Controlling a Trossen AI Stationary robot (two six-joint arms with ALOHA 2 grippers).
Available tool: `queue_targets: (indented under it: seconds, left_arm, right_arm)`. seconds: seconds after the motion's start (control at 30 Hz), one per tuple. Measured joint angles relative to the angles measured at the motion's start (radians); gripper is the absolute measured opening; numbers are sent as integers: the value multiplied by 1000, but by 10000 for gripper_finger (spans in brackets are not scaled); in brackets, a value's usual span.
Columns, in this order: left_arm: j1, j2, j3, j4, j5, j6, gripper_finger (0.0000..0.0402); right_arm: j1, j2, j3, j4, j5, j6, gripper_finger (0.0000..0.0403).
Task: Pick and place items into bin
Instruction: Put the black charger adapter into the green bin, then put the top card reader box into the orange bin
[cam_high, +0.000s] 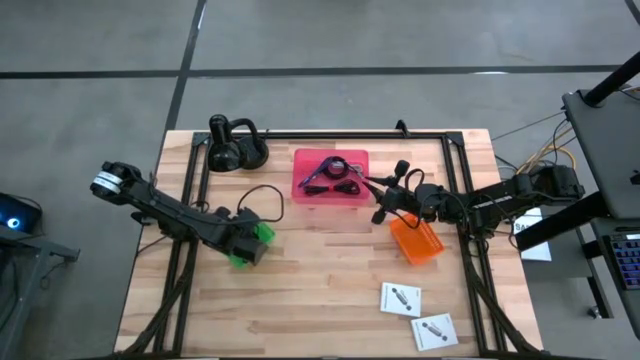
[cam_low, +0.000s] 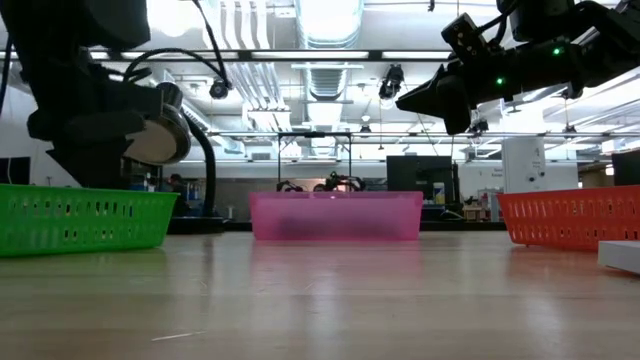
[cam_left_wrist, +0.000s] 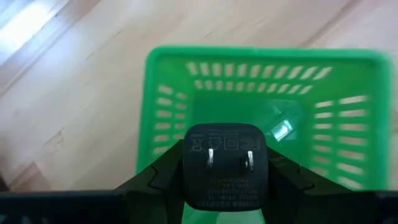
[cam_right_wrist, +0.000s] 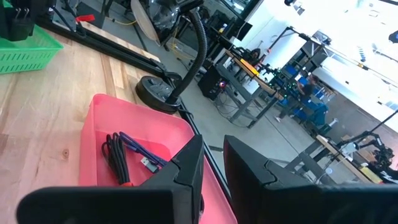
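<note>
The left hand hangs right above the green basket, its fingers closed on a small black plug-in charger whose two metal prongs point up at the wrist camera. The charger is still in the grip, so this drop is not yet made. A tiny clear piece seems to lie on the green basket's floor already.

The right hand waits empty, fingers nearly together, between the pink basket and the orange basket, off the bench.

In the pink basket, next over from the green one, lie a black coiled cable and a purple cable. Whether the orange basket holds anything I cannot tell.

Still out on the bench, close to the orange basket and far from the green one, are two flat white packets. My reading is that the job is well advanced, with the charger and those two packets left.
</note>
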Motion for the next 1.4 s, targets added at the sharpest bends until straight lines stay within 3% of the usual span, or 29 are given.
queue_targets:
  seconds: [0.37,0.7,1.03,1.4]
  left_arm:
    - [0,0,-43,8,0,-146,133]
    - [0,0,-43,26,-1,-147,161]
    - [0,0,-26,29,4,-44,165]
    - [0,-1,98,30,-14,203,166]
  right_arm:
    - [0,0,0,0,0,-2,52]
    - [0,0,0,0,0,-3,52]
    - [0,0,0,0,0,-3,52]
    - [0,0,0,1,0,-5,52]
